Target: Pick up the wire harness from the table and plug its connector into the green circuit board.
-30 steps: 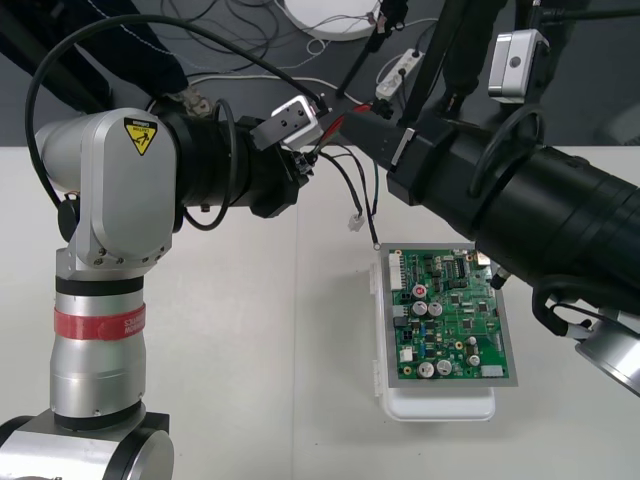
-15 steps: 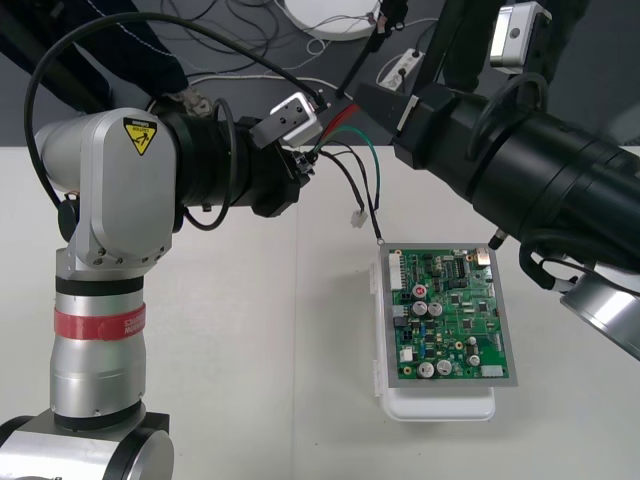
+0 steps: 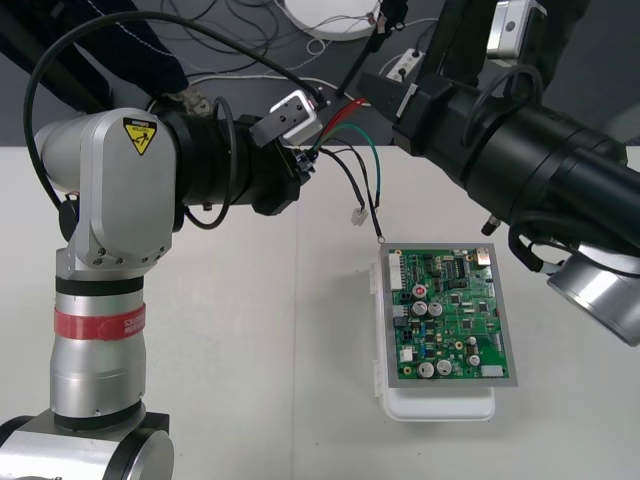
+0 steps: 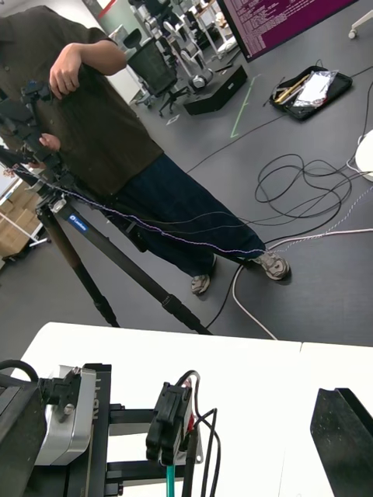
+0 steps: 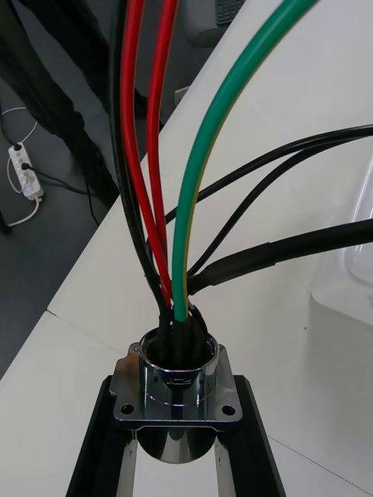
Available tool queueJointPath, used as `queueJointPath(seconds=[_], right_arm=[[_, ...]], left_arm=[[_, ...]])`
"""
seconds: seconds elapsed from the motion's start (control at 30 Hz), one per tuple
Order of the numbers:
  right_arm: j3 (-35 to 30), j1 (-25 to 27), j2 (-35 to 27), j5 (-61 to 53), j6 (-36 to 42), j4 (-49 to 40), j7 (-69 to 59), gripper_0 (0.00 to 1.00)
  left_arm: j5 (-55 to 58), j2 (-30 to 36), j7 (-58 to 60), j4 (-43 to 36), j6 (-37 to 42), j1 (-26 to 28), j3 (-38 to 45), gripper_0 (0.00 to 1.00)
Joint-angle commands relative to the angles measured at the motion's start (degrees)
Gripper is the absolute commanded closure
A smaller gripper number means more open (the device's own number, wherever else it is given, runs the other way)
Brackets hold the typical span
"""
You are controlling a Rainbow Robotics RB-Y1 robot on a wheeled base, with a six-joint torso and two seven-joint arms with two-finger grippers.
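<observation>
Pale table (image 3: 250, 350) holds one green circuit board (image 3: 452, 315) lower right; one wire harness (image 3: 362, 175) hangs upper centre, its socket (image 5: 172, 380) clamped in the left gripper (image 3: 303, 150), the right gripper (image 3: 375, 90) spread empty beside it.

Silver left arm (image 3: 100, 200) bears red ring (image 3: 98, 322), yellow sticker (image 3: 142, 137).

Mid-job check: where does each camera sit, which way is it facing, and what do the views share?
Front view: overhead, steeply down on table and circuit board; both arms, left gripper and right gripper, show.
Left wrist view: on left wrist, along its jaws, shut on the harness socket.
Right wrist view: on right wrist, level over the table toward the left gripper; both own fingers show.
Shared: all three show the harness.
</observation>
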Motion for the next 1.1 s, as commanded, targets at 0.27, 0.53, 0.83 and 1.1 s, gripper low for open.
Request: queueJointPath(seconds=[0.27, 0.53, 0.83, 1.1], right_arm=[[1.48, -2.22, 3.43, 0.63, 0.36, 0.36, -0.47, 0.0], [2.45, -2.22, 3.52, 0.63, 0.36, 0.36, -0.03, 0.0], [2.8, -1.69, 4.04, 0.63, 0.36, 0.36, 0.33, 0.0], [3.06, -1.78, 4.04, 0.63, 0.36, 0.36, 0.33, 0.0]], left_arm=[[0.78, -1.44, 3.15, -2.43, 3.25, -2.48, -0.9, 1.0], [0.78, -1.44, 3.06, -2.43, 3.25, -2.48, -0.73, 1.0], [0.78, -1.44, 3.15, -2.43, 3.25, -2.48, -0.73, 1.0], [0.96, -1.44, 3.24, -2.43, 3.25, -2.48, -0.64, 1.0]])
